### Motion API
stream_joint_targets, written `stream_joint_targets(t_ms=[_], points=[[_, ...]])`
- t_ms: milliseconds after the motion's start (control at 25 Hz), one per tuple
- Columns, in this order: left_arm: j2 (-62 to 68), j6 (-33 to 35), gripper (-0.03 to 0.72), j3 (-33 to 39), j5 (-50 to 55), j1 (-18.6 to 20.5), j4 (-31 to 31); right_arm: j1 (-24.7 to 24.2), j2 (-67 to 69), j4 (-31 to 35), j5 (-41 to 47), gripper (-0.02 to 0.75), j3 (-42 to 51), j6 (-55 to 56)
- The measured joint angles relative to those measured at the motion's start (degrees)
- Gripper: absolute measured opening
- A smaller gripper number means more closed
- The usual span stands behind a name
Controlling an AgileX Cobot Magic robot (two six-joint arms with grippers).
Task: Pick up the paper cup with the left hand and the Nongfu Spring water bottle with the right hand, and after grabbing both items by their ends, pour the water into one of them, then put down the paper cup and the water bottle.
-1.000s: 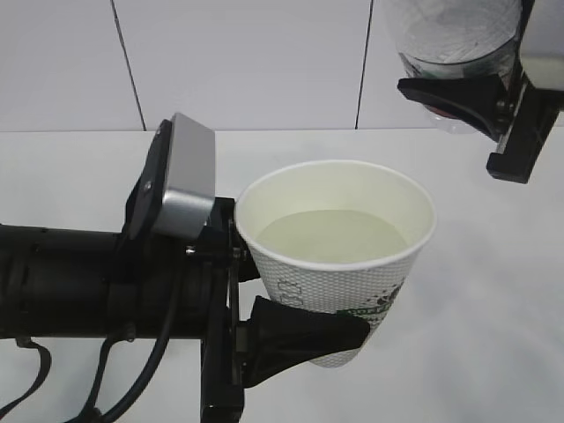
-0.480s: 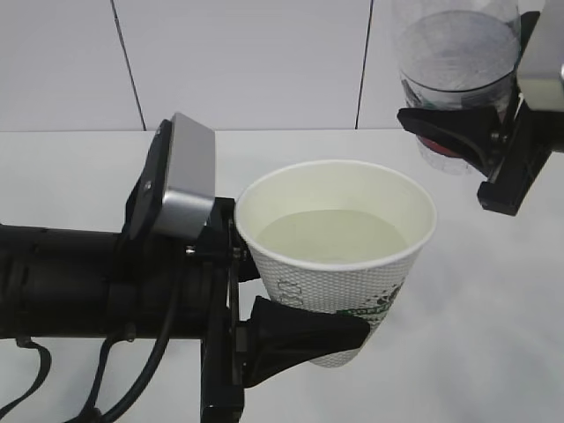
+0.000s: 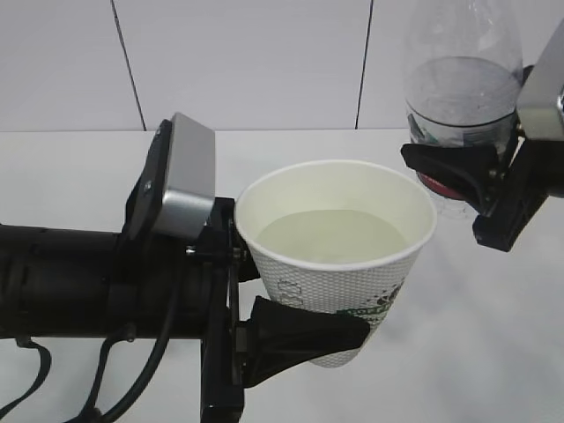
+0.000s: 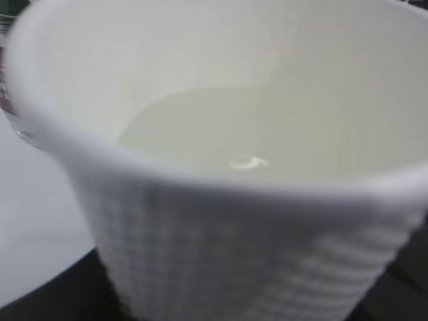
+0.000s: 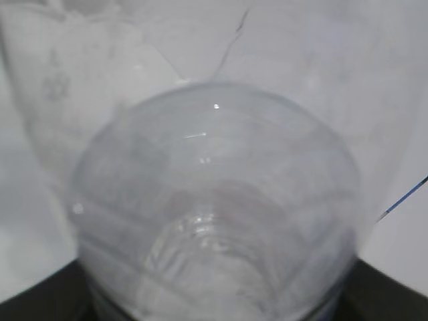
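We saw the left claw (image 3: 295,330) gripping the cup (image 3: 339,256), water (image 3: 330,236) inside, above the table (image 3: 493,335). The right claw (image 3: 463,181) gripped the upright bottle (image 3: 460,88), beside the cup's rim.

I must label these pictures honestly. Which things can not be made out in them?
- Bottle mouth: cut off by the top edge in the exterior view; not recognisable in the blurred right wrist view.
- Cup bottom: hidden by the left tool in the exterior view.
- Print on the cup: too blurred in the left wrist view.
- Right tool: mostly out of frame.
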Motion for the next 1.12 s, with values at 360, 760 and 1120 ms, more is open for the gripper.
stream_joint_targets(t_ms=[360, 760, 1120], points=[[0.0, 0.0, 0.464, 0.0, 1.1, 0.0, 0.0, 0.0, 0.0, 8.6, 0.9, 0.438, 6.2, -1.3], [0.0, 0.0, 0.464, 0.0, 1.6, 0.0, 0.0, 0.0, 0.0, 19.9, 1.6, 0.438, 10.5, -4.9], [0.0, 0.0, 0.464, 0.0, 1.6, 0.0, 0.0, 0.0, -0.1, 37.6, 1.4, 0.438, 13.7, -15.4]])
